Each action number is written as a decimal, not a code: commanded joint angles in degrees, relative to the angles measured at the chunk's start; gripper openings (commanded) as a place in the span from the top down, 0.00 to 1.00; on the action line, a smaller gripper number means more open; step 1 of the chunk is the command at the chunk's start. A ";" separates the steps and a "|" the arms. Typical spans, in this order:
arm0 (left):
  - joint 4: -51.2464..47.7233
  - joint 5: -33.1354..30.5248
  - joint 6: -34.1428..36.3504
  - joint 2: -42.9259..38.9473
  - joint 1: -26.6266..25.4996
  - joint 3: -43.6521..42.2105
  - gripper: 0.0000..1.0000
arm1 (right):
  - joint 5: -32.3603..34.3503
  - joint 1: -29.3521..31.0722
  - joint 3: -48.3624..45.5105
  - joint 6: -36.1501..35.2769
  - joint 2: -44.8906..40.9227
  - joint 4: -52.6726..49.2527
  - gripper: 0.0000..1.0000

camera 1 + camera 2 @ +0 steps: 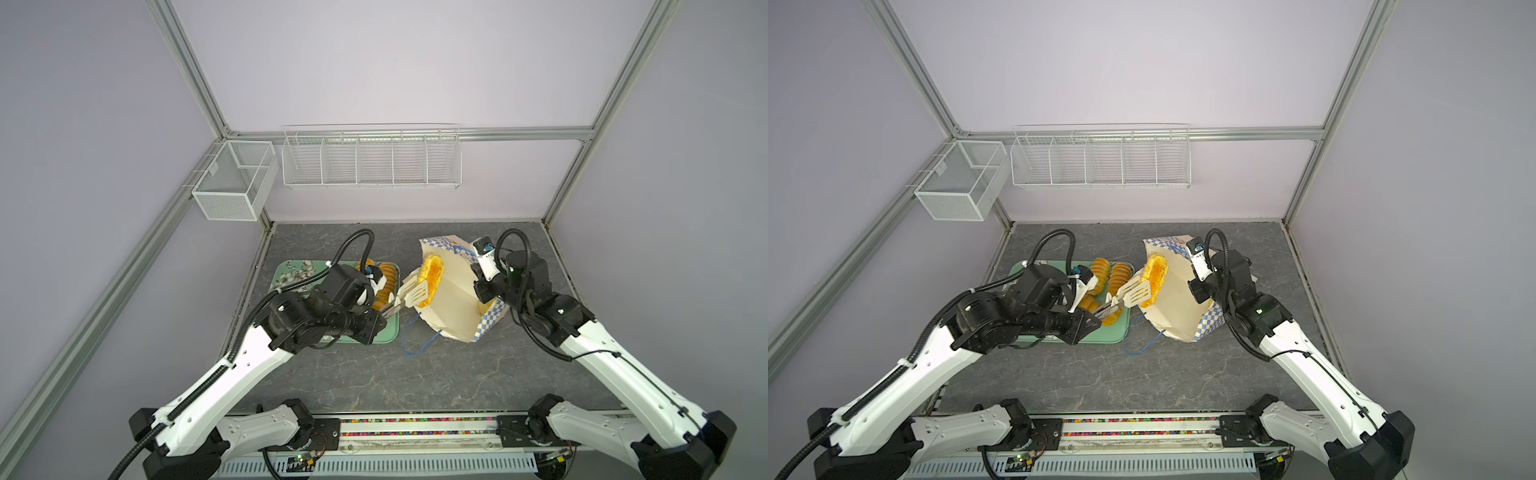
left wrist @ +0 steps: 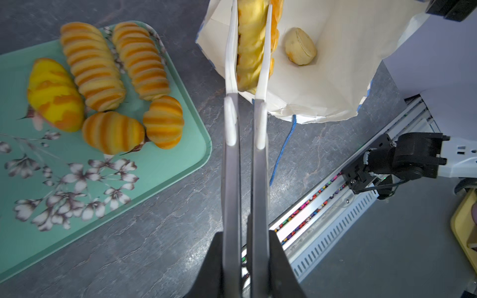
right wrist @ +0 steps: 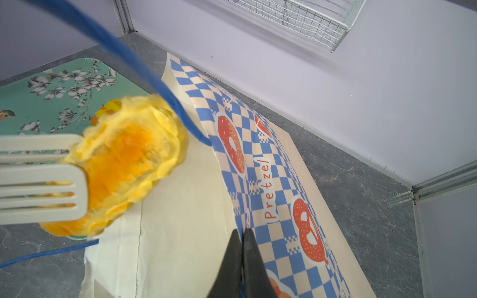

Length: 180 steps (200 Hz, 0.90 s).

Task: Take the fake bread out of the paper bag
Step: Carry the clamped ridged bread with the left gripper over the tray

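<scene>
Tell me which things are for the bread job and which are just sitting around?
For the job: paper bag, flat bread in the tongs, small bun in the bag, breads on the tray, left tool, right gripper.
Just sitting around: wire rack, mesh basket.

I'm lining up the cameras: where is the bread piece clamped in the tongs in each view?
Both top views: bread piece mid-table, at the paper bag mouth.
Left wrist: between the tongs' blades, before the bag.
Right wrist: beside the tongs' slotted heads, over the bag.
Shared landmark: the paper bag.
</scene>
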 commanded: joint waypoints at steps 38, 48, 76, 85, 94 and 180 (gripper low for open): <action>-15.76 -24.62 -5.49 -4.48 0.46 8.56 1.00 | 1.39 -0.19 0.69 1.44 -0.24 -1.81 0.93; -18.32 -27.70 -6.28 -3.44 1.25 9.61 1.00 | 1.43 -0.32 0.36 1.53 -0.71 -1.74 0.93; -21.88 -29.65 -5.70 -0.27 8.06 9.67 1.00 | 1.13 -0.39 0.39 2.38 -0.98 -2.18 0.93; -22.00 -29.30 -4.94 0.78 10.58 9.11 1.00 | 1.00 -0.34 0.39 2.49 -0.90 -2.19 0.93; -21.79 -28.92 -4.26 1.88 13.18 8.51 1.00 | 1.01 -0.39 0.39 2.70 -0.85 -2.10 0.93; -16.09 -29.24 3.68 19.58 28.88 7.44 0.99 | 0.02 -0.41 1.27 4.25 -1.33 -0.98 0.93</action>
